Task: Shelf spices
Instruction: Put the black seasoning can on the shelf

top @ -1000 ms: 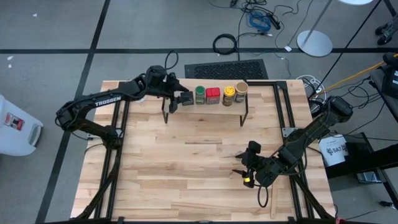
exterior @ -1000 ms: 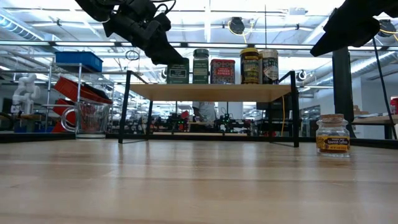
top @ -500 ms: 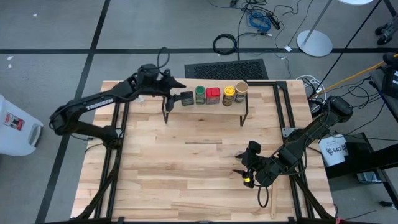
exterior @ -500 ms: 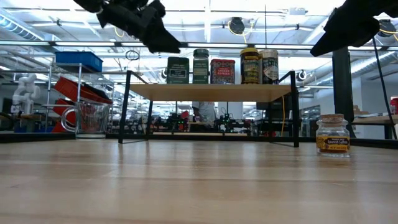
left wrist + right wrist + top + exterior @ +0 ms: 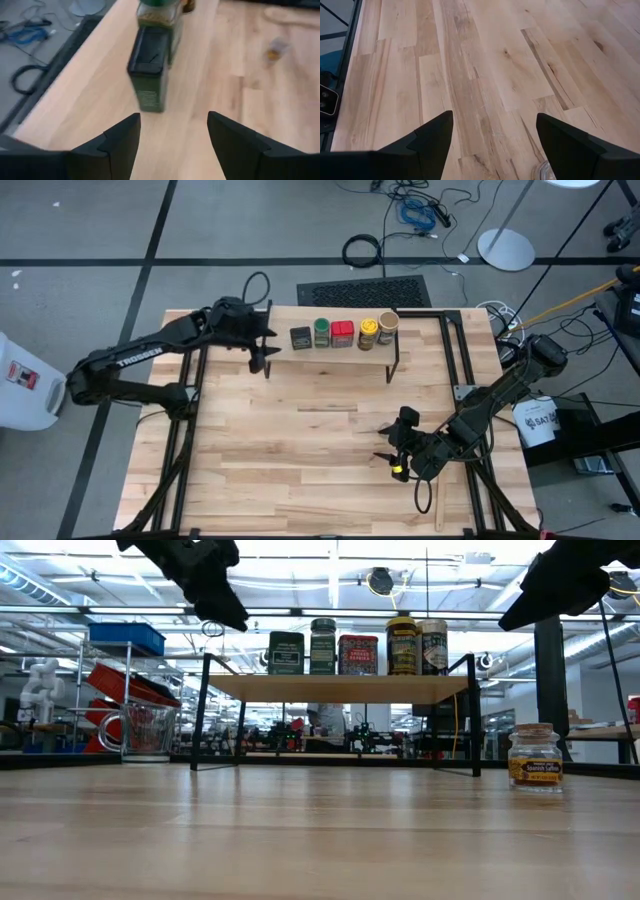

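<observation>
left gripper (image 5: 172,132) spread wide, empty | dark tin (image 5: 148,75) on shelf (image 5: 340,687) (rear jars blurred)

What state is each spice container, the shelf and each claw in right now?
Dark tin: upright on the shelf, at its left end, free of the claw.
Green-lidded jar: upright on shelf.
Red square tin: upright on shelf.
Yellow jar: upright on shelf.
Tan jar: upright on shelf.
Small brown jar: upright on the table, unshelved.
Left claw: open, empty.
Right claw: open, empty.
</observation>
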You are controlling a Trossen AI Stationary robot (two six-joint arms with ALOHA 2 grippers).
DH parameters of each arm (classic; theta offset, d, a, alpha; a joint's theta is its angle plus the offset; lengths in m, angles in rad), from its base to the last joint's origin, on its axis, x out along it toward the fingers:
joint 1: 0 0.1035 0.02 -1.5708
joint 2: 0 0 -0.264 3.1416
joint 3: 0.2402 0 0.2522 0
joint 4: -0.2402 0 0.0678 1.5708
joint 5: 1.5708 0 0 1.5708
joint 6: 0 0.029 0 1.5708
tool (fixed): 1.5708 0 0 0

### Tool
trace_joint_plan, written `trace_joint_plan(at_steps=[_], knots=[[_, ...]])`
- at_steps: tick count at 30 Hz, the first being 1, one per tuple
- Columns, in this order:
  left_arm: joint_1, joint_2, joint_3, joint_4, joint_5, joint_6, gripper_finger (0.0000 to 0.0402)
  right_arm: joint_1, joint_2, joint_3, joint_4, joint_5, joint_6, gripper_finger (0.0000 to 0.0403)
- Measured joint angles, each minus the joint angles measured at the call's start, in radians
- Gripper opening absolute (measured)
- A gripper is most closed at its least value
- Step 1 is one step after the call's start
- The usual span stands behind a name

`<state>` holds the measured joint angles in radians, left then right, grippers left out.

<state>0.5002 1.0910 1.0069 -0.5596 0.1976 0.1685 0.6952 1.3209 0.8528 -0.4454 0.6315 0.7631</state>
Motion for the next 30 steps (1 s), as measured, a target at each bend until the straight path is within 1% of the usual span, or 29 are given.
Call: trace_joint_plan(at_steps=[2, 4, 10, 15, 20, 25, 30], knots=[[-0.018, 0.013, 0.000, 0.003, -0.048, 0.021, 0.0234, 0.000, 0.000, 0.000, 0.000, 0.000, 0.005, 0.0274], [-0.031, 0.029, 0.000, 0.023, -0.067, 0.027, 0.0223, 0.000, 0.000, 0.000, 0.000, 0.000, 0.008, 0.0274], [-0.043, 0.075, 0.000, 0.070, -0.153, 0.049, 0.0170, 0.000, 0.000, 0.000, 0.000, 0.000, 0.007, 0.0274], [-0.043, 0.110, 0.000, 0.099, -0.154, 0.054, 0.0129, 0.000, 0.000, 0.000, 0.000, 0.000, 0.006, 0.0274], [-0.045, 0.154, 0.000, 0.138, -0.153, 0.054, 0.0101, 0.000, 0.000, 0.000, 0.000, 0.001, 0.006, 0.0274], [-0.045, 0.188, 0.000, 0.162, -0.151, 0.055, 0.0085, 0.000, 0.000, 0.000, 0.000, 0.001, 0.006, 0.0274], [-0.045, 0.194, 0.000, 0.177, -0.151, 0.057, 0.0081, 0.000, 0.000, 0.000, 0.000, 0.001, 0.006, 0.0274]])
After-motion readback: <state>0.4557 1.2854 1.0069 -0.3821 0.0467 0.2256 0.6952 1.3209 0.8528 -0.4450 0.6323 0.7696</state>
